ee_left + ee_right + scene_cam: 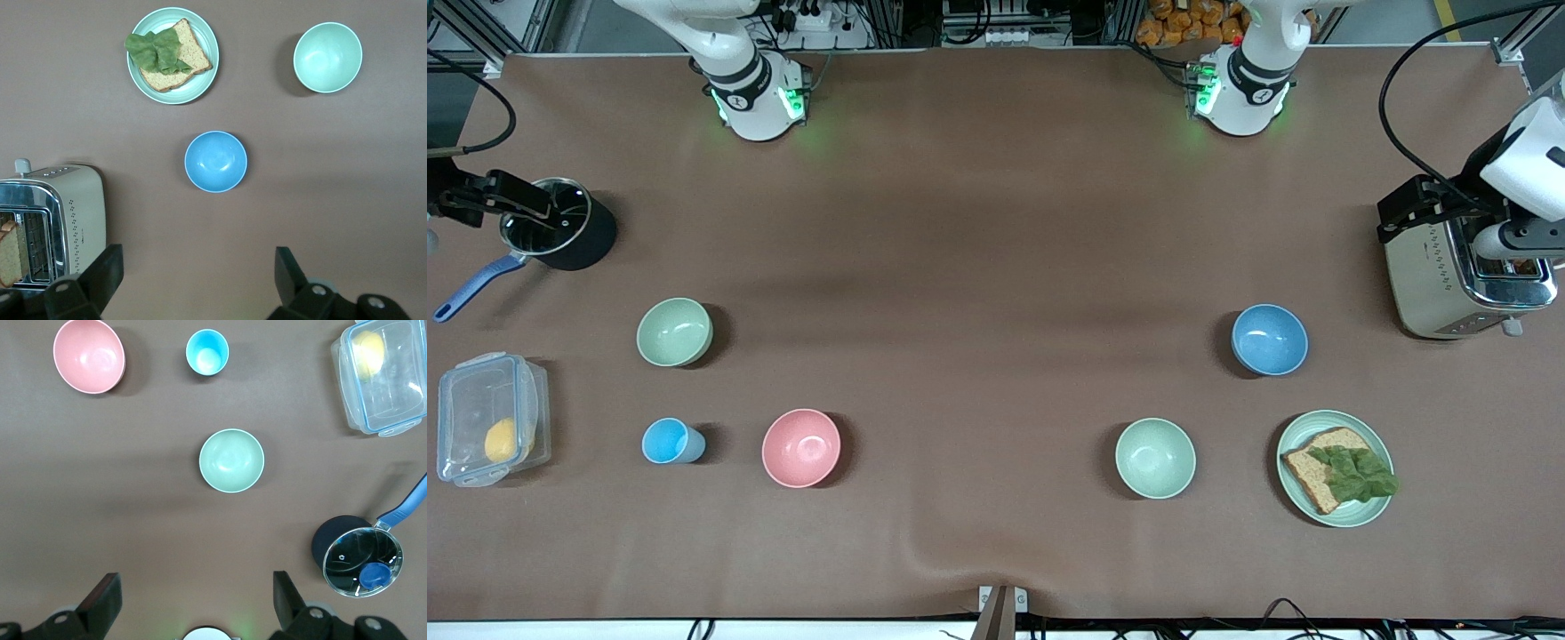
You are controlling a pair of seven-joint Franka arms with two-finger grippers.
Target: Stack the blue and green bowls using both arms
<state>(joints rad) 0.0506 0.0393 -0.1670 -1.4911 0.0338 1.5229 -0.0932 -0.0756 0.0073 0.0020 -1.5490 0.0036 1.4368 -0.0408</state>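
The blue bowl (1269, 339) stands upright and empty toward the left arm's end of the table, near the toaster; it also shows in the left wrist view (215, 161). The sage green bowl (674, 332) stands upright and empty toward the right arm's end; it also shows in the right wrist view (231, 460). My left gripper (1409, 213) hangs high over the toaster, open and empty (198, 260). My right gripper (503, 200) hangs high over the pot, open and empty (197, 587). Neither gripper touches a bowl.
A paler mint bowl (1155, 458) and a mint plate (1298, 436) with bread and lettuce sit nearer the front camera than the blue bowl. A pink bowl (801, 447), a light-blue cup (671, 441), a clear box (489, 418), a lidded pot (560, 222) and a toaster (1467, 267) also stand on the table.
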